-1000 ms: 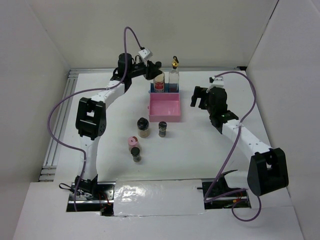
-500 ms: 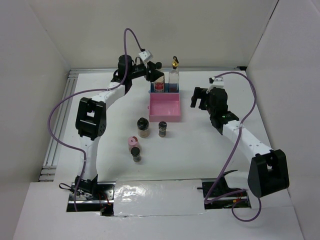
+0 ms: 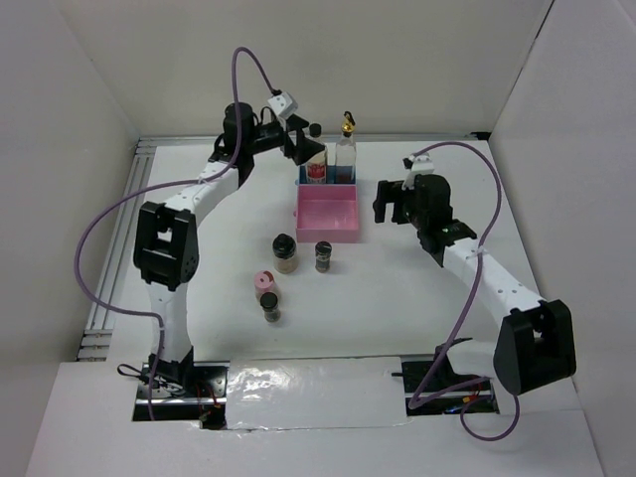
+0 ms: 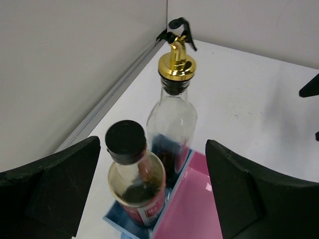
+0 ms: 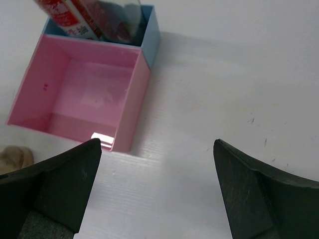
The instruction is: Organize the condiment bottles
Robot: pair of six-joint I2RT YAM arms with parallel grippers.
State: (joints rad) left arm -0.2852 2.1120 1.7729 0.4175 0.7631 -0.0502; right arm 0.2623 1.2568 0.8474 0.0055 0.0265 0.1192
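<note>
My left claw (image 4: 152,144) is spread wide above the black-capped glass bottle (image 4: 135,174) and the gold-spouted clear bottle (image 4: 174,117), both upright in the blue plastic tray (image 5: 152,35). My right claw (image 5: 157,144) is gaping too, empty, beside the pink plastic tray (image 5: 132,114).

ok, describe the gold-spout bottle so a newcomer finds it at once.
Find the pink tray mid-table; a blue tray touches its far side, holding two tall bottles. The gold-spout bottle is the right one in the top view: clear glass, unlike the black-capped bottle beside it.
</note>
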